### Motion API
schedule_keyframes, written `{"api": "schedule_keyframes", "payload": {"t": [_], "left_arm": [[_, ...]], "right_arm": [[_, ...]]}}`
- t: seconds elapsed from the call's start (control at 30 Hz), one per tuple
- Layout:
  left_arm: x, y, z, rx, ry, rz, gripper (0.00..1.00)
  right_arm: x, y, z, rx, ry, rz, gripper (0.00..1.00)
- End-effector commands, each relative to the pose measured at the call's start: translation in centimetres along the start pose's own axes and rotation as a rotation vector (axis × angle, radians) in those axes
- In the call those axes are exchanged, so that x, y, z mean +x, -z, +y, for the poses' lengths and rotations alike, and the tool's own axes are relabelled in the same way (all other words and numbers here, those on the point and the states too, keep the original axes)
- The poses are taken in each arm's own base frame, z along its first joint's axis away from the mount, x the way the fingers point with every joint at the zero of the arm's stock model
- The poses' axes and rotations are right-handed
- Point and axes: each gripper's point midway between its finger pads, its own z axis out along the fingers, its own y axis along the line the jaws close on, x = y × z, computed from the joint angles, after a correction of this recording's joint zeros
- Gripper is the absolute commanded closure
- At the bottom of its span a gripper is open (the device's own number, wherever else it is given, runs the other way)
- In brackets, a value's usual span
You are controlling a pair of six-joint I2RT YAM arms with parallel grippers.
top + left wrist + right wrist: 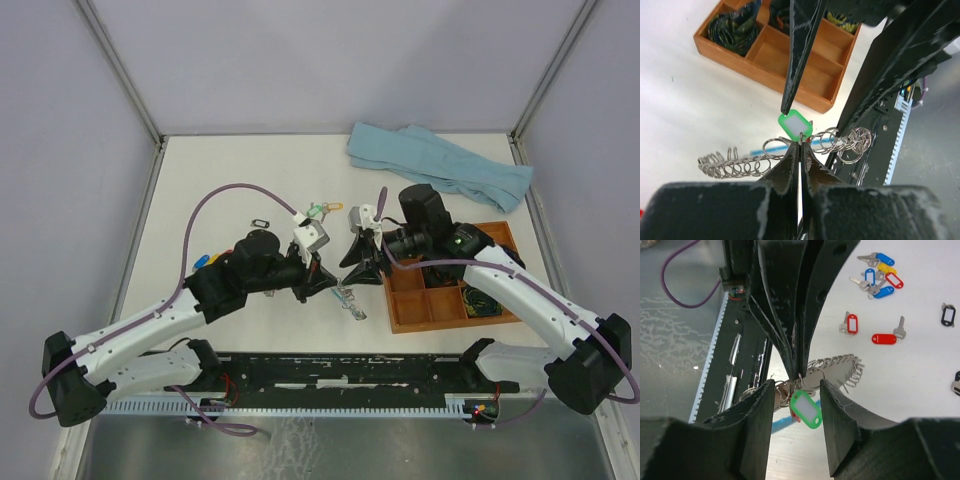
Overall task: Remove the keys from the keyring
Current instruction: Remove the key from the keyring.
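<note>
Angles in from lower left of the top view, left gripper (318, 280) pinched together on the silvery jagged wire keyring (350, 298) at centre. Leans in from the right, right gripper (362, 272) spread, straddling an oblong green plastic key tag (806, 410) without squeezing it. Just right of the keyring, in several compartments of the brown wooden divided tray (755, 75): dark coiled cable bundles (732, 27).

Light even and diffuse from overhead, bright throughout; white table (230, 170) close to washed out in both wrist views; shadows soft and short, tucked under the arms; small glints on the keyring (740, 162) loops; mottled reflections on the grey surface (670, 340); left gripper (800, 144) and right gripper (796, 387) soft-focus dark masses near their lenses; top view sharp.
</note>
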Motion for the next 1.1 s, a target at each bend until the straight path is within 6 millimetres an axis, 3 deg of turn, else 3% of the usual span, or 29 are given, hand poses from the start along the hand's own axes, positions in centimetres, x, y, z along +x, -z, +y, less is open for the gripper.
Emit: {"api": "schedule_keyframes", "payload": {"t": [0.0,0.37,0.77,1.07], "left_arm": [[-1.2,0.8,-1.2,0.028,0.05,0.034,0.97],[-2.9,1.0,-2.3,0.078,0.021,0.036,0.97],[-3.2,1.1,-2.3,0.079,0.004,0.039,0.97],[-3.4,1.4,-2.6,0.091,-0.005,0.032,0.97]], "right_arm": [[-2.2,-0.2,0.6,-0.051,-0.011,-0.089,0.52],[-0.1,-2.2,1.1,-0.128,-0.077,-0.06,0.63],[-0.1,-2.5,2.2,-0.181,-0.059,-0.061,0.85],[0.2,-2.5,2.6,-0.196,-0.042,-0.043,0.91]]}}
